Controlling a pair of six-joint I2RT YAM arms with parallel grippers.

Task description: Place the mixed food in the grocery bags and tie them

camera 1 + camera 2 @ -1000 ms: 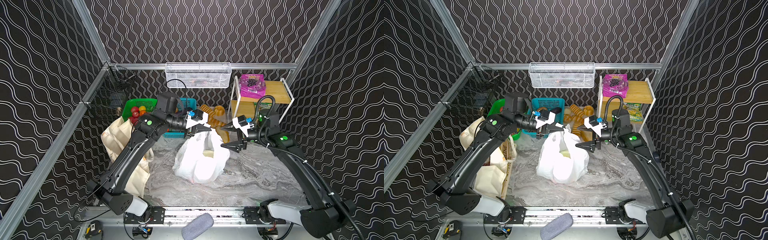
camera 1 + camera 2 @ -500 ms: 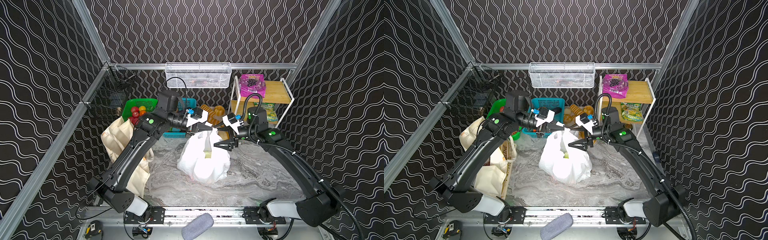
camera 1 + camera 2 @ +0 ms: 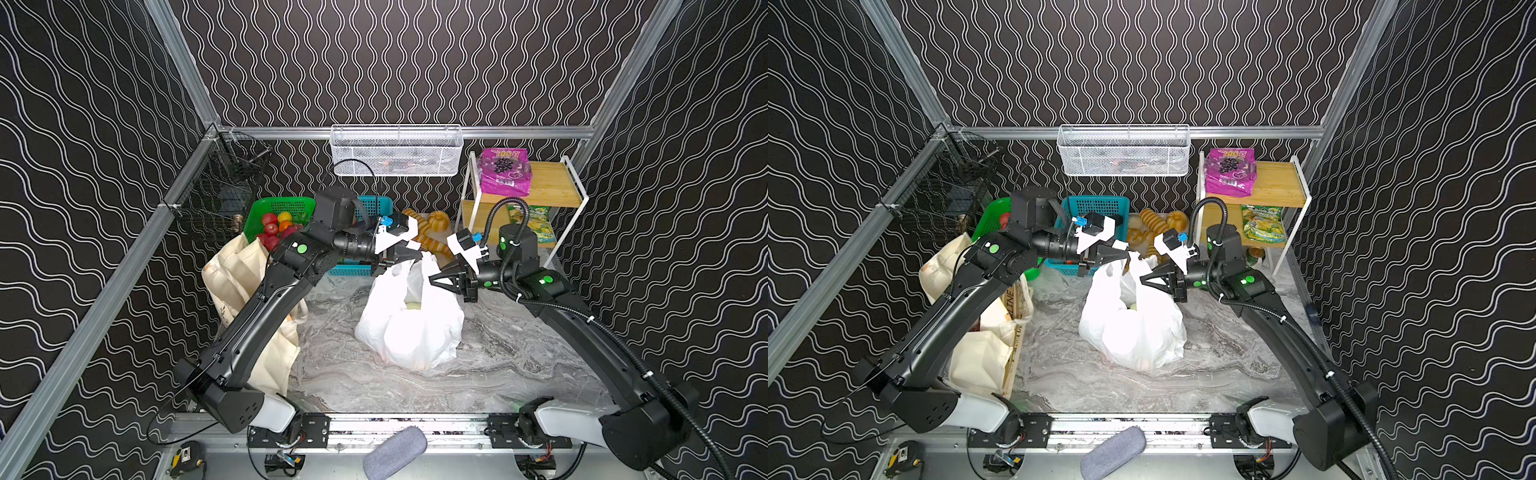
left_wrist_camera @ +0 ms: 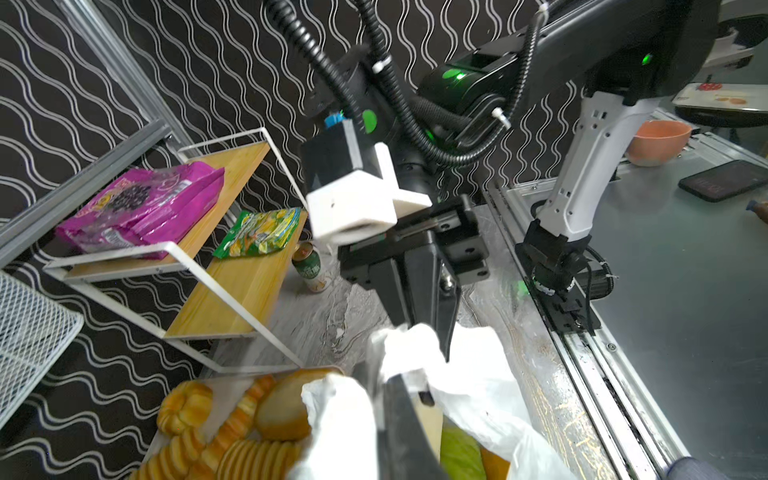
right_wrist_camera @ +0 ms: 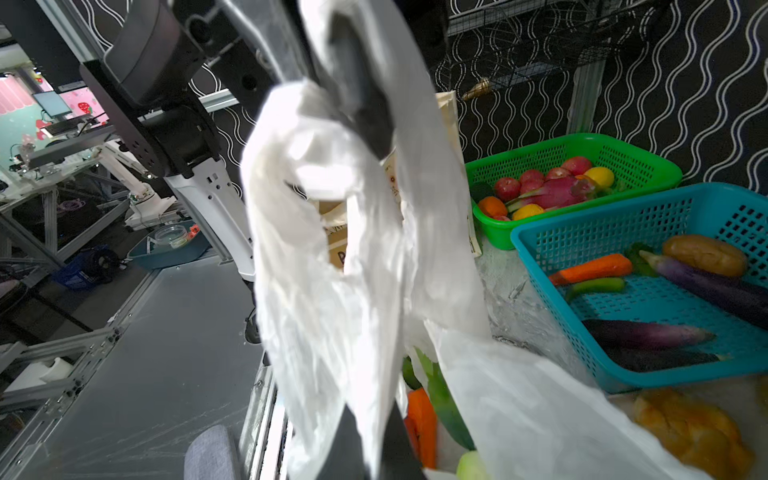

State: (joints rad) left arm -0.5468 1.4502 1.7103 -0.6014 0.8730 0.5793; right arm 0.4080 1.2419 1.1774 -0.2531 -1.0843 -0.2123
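Observation:
The white plastic grocery bag (image 3: 411, 328) (image 3: 1133, 332) stands mid-table with its handles pulled up. My right gripper (image 3: 432, 277) (image 3: 1142, 279) (image 5: 365, 449) is shut on a bunched handle strip. My left gripper (image 3: 411, 254) (image 3: 1126, 253) (image 4: 386, 399) is at the bag's top from the other side; plastic drapes over its fingers, hiding how they stand. Inside the bag lie a green vegetable (image 5: 444, 399) and an orange one (image 5: 422, 415). The cream canvas tote (image 3: 241, 282) slumps at the left. The purple grape-print packet (image 3: 503, 172) lies on the shelf.
A white wire rack (image 3: 552, 191) with wooden shelves stands back right, a green-yellow packet (image 3: 530, 222) and a can (image 4: 309, 270) below. Golden breads (image 3: 432, 224), a teal basket (image 5: 665, 291) of vegetables and a green fruit basket (image 3: 282, 208) line the back.
My right gripper moved left to the bag's raised handle and shut on it. The bag's top got drawn up and bunched between the two grippers. The left gripper barely moved.

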